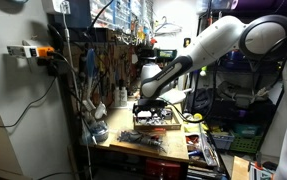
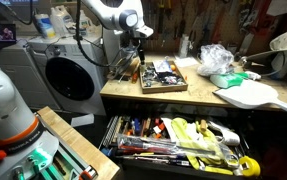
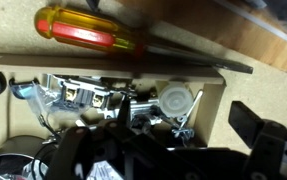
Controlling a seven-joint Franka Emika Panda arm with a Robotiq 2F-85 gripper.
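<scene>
My gripper point(image 2: 139, 68) hangs low over the left end of a shallow cardboard box point(image 2: 163, 76) full of metal hardware on the wooden workbench; both also show in an exterior view, the gripper point(image 1: 151, 108) above the box point(image 1: 156, 118). In the wrist view the dark fingers point(image 3: 168, 142) stand apart over the box's contents, with nothing seen between them. Below them lie shiny metal parts point(image 3: 78, 95) and a white round cap point(image 3: 175, 100). A screwdriver with a yellow and red handle point(image 3: 83, 30) lies on the bench just outside the box wall.
An open drawer point(image 2: 178, 142) crammed with tools juts out below the bench. A washing machine point(image 2: 68, 75) stands beside it. A crumpled plastic bag point(image 2: 218, 60) and a white flat object point(image 2: 248, 96) sit on the bench. A tool wall point(image 1: 103, 70) is close behind.
</scene>
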